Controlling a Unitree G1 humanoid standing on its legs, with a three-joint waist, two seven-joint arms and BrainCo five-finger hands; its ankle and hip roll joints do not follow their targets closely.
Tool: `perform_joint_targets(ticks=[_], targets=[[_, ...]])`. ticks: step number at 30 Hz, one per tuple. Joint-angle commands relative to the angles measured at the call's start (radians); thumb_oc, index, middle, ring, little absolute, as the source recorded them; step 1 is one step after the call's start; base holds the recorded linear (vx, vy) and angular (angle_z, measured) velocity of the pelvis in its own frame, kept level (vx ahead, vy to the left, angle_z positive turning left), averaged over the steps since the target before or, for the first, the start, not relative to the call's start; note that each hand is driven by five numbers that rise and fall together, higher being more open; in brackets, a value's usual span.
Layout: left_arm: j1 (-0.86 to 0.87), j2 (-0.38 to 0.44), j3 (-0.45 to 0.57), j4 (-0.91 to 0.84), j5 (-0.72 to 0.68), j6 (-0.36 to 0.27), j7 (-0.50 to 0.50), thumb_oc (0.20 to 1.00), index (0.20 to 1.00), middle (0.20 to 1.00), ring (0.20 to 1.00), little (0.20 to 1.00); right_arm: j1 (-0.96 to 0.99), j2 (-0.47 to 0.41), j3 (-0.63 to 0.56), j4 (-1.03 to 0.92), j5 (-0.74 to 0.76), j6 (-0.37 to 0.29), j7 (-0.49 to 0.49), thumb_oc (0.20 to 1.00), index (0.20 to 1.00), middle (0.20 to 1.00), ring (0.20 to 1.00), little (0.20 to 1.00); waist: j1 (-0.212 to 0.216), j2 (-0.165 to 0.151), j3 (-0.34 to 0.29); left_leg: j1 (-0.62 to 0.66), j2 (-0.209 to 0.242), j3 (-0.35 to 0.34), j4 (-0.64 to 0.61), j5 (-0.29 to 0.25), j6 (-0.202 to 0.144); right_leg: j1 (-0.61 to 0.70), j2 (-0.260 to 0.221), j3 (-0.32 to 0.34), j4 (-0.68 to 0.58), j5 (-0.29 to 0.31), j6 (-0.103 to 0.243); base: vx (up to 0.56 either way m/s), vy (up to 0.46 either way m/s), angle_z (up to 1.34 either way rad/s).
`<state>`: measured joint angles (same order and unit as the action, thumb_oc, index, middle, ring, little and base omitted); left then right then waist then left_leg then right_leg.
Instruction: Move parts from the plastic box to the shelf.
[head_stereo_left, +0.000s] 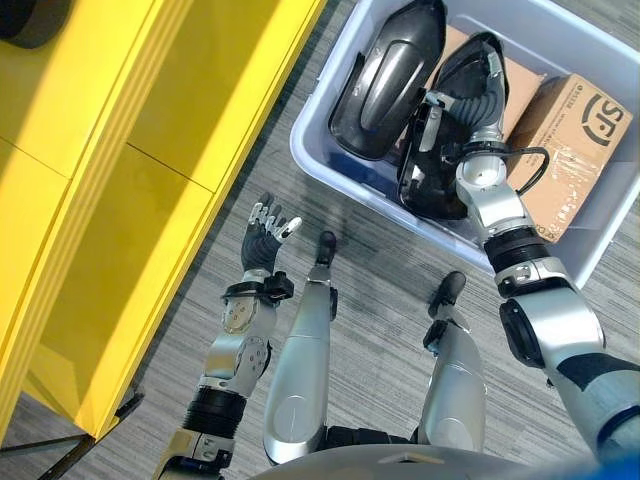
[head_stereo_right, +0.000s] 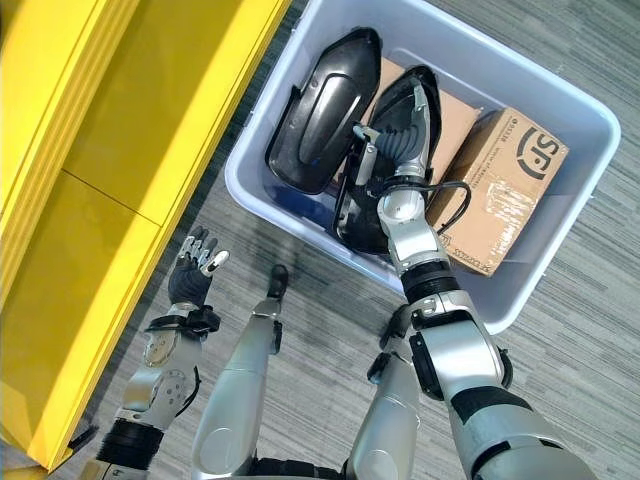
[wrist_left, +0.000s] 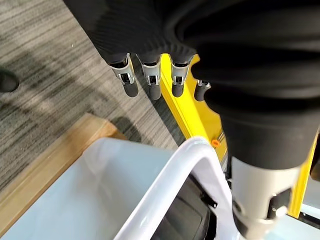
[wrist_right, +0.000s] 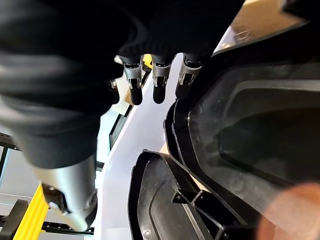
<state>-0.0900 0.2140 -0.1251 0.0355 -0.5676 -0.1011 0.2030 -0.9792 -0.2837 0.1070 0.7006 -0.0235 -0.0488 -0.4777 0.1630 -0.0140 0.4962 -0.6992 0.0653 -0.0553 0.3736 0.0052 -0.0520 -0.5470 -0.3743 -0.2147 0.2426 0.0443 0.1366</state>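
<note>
While the right hand (head_stereo_right: 398, 150) reaches into the box (head_stereo_right: 560, 240) with straight fingers beside one black part (head_stereo_right: 375, 215), a second part (head_stereo_right: 320, 110) leans beside it; the left hand (head_stereo_left: 262, 240) hangs open over the floor near the yellow shelf (head_stereo_left: 120, 170).

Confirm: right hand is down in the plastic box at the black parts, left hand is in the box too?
Not quite. The left hand hangs open over the floor beside the yellow shelf, as the left eye view shows. The right hand is in the plastic box at the black parts.

Bright even light; wrist views blurred close up; soft shadows.
</note>
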Motion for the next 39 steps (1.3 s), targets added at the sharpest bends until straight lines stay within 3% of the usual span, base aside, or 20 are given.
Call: perform_joint_targets(ticks=[1, 13, 20, 39], targets=[[0.034, 0.028, 0.026, -0.115, -0.002, -0.053, -0.001, 1.0, 1.0, 1.0, 1.0, 1.0, -0.051, -0.056, -0.014, -0.068, 0.004, -0.04, -0.034, 1.0, 1.0, 1.0, 1.0, 1.0, 0.01, 0.01, 0.024, -0.035, 0.04, -0.077, -0.017, -0.045, -0.004, 0.11, -0.035, 0.037, -0.016, 0.109, -0.011, 0.0, 0.0, 0.0], [0.026, 0.022, 0.026, -0.102, 0.008, -0.053, 0.006, 1.0, 1.0, 1.0, 1.0, 1.0, 0.03, -0.082, -0.094, -0.189, 0.005, -0.044, -0.076, 1.0, 1.0, 1.0, 1.0, 1.0, -0.006, 0.005, 0.024, -0.047, 0.043, -0.073, -0.007, -0.049, -0.004, 0.095, -0.034, 0.04, -0.008, 0.107, -0.011, 0.0, 0.0, 0.0], [0.024, 0.023, 0.018, -0.102, 0.004, -0.059, 0.006, 1.0, 1.0, 1.0, 1.0, 1.0, 0.023, -0.103, -0.101, -0.162, -0.007, -0.045, -0.095, 1.0, 1.0, 1.0, 1.0, 1.0, -0.01, 0.006, 0.024, -0.047, 0.043, -0.071, -0.007, -0.051, -0.004, 0.092, -0.033, 0.044, -0.008, 0.105, -0.009, 0.0, 0.0, 0.0], [0.046, 0.027, -0.001, -0.11, -0.018, -0.05, -0.015, 1.0, 1.0, 1.0, 1.0, 1.0, -0.102, -0.126, -0.017, 0.311, 0.124, -0.047, -0.044, 1.0, 1.0, 1.0, 1.0, 1.0, 0.01, 0.018, 0.024, -0.068, 0.041, -0.07, 0.002, -0.053, -0.005, 0.08, -0.034, 0.047, -0.008, 0.107, -0.01, 0.0, 0.0, 0.0]])
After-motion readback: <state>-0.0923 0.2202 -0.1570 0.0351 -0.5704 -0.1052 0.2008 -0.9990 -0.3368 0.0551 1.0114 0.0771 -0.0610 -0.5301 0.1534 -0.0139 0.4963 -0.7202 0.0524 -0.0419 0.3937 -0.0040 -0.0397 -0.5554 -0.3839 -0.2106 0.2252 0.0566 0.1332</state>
